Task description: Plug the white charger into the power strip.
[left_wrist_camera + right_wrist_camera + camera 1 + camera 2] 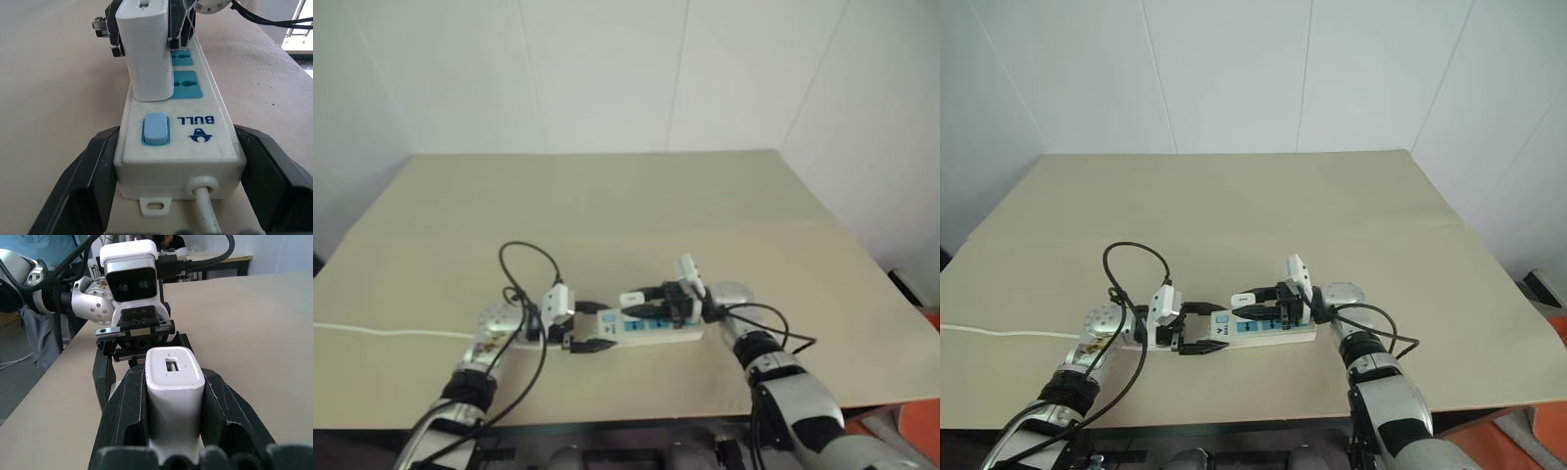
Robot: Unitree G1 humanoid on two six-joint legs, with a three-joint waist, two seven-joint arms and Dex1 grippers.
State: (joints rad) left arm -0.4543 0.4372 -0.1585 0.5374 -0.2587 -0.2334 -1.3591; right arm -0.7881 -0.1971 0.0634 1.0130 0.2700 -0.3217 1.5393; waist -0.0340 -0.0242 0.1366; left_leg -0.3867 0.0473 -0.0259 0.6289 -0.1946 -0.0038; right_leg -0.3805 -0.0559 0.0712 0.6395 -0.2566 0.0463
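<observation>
Your power strip (pixel 195 132) lies near the front edge of the table (pixel 636 196), its long side running left to right. Your left gripper (pixel 1203 333) brackets the strip's left, cord end, one black finger on each long side, jaws spread wide. Your right gripper (pixel 173 431) is clamped on the white charger (pixel 173 382), which stands upright on the strip beside the blue switch (pixel 155 129), over the leftmost socket.

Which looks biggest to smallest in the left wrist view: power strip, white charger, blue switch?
1. power strip, spans most of the view.
2. white charger, held by the right claw, standing on the strip; it sits farther from the camera, so its apparent size is understated.
3. blue switch, clearly smallest.
</observation>
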